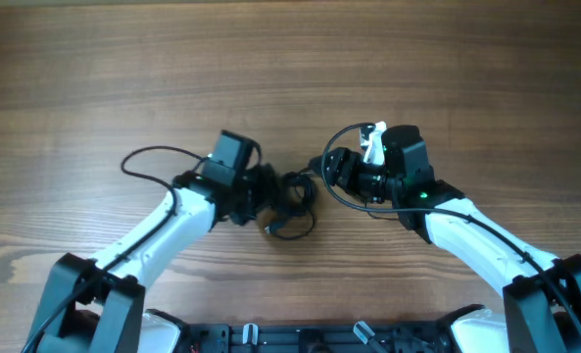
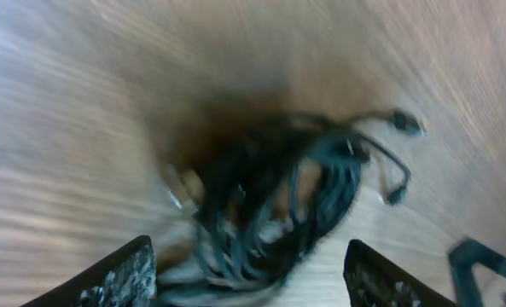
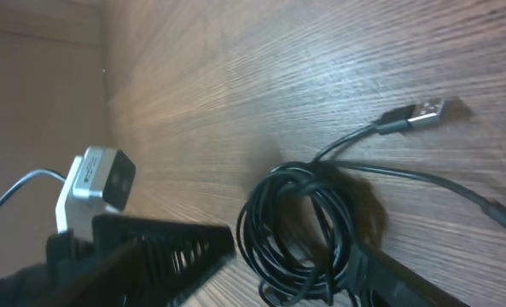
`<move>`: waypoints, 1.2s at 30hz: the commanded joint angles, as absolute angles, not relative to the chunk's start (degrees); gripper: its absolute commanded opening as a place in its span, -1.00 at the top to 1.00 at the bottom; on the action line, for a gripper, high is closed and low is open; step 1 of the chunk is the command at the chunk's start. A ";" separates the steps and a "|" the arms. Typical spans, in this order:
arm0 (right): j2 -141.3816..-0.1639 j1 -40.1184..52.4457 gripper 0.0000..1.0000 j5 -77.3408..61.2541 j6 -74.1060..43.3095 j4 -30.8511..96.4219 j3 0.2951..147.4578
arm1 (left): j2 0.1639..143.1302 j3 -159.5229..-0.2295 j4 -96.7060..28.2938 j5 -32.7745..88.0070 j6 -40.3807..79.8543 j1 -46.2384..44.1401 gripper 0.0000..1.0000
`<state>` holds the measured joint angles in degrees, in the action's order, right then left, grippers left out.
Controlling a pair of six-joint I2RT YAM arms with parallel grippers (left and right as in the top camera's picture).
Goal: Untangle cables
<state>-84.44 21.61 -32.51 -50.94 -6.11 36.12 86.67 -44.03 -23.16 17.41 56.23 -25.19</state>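
The cables (image 1: 295, 201) are a small knotted bundle of thin black wires at the table's middle, between the two arms. My left gripper (image 1: 268, 191) is at the bundle's left side. In the blurred left wrist view its fingers (image 2: 261, 281) are open with the bundle (image 2: 278, 205) lying between them, and two small plug ends (image 2: 406, 122) stick out to the right. My right gripper (image 1: 331, 169) is at the bundle's upper right. Its fingers (image 3: 295, 247) are open on either side of a black coil (image 3: 299, 205). A silver USB plug (image 3: 423, 112) trails off on the wood.
The wooden table (image 1: 290, 59) fills the view. Thicker black arm cables (image 1: 344, 132) loop out beside the left arm (image 1: 143, 157) and over the right arm. A white box-shaped device (image 3: 99, 179) shows left of the right gripper's finger.
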 commanded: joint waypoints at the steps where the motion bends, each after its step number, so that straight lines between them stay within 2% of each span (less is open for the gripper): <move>1: -85.01 21.85 -0.58 -31.31 -49.45 -5.45 36.34 | 87.44 -44.16 -22.87 12.49 63.70 -29.50 -0.24; 4: -85.01 21.85 -0.59 -31.33 -49.47 -4.05 36.34 | 89.03 -44.16 -21.45 9.26 63.66 -30.81 -0.04; 10: -85.01 21.85 -0.59 -31.97 -49.47 -0.97 36.34 | 89.93 -44.16 -19.64 4.40 60.75 -30.76 0.07; 13: -85.01 21.85 -0.59 -31.99 -49.50 -0.78 36.34 | 90.61 -44.16 -18.09 5.45 58.78 -31.40 0.24; 20: -85.01 21.85 -0.60 -32.21 -49.47 0.34 36.34 | 93.32 -44.16 -17.58 6.98 58.76 -34.76 0.27; 21: -85.01 21.85 -0.60 -32.64 -49.45 0.75 36.34 | 93.58 -44.16 -17.39 6.85 58.74 -34.76 0.45; 22: -85.01 21.85 -0.60 -33.12 -49.43 0.80 36.34 | 93.60 -44.16 -17.34 5.76 58.74 -34.63 0.80; 23: -85.01 21.85 -0.60 -33.65 -48.77 0.80 36.34 | 93.51 -44.18 -17.30 4.38 58.74 -34.52 0.92; 27: -85.01 21.67 -0.61 -39.59 -43.07 0.97 36.34 | 90.28 -44.29 -17.74 3.57 58.72 -31.14 0.92; 31: -85.01 21.74 -0.59 -45.19 -40.53 0.93 36.34 | 79.83 -44.29 -18.11 5.56 58.76 -26.04 0.92; 34: -85.01 23.03 -0.33 -45.98 -40.64 0.71 36.34 | 73.10 -44.27 -18.31 7.01 60.47 -23.77 0.92; 36: -85.01 24.47 -0.29 -45.15 -39.13 -0.91 36.34 | 69.95 -44.27 -18.28 7.01 62.57 -23.44 0.92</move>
<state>-84.44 22.79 -43.81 -41.71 0.62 36.12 74.19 -44.01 -18.37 6.09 59.72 -24.18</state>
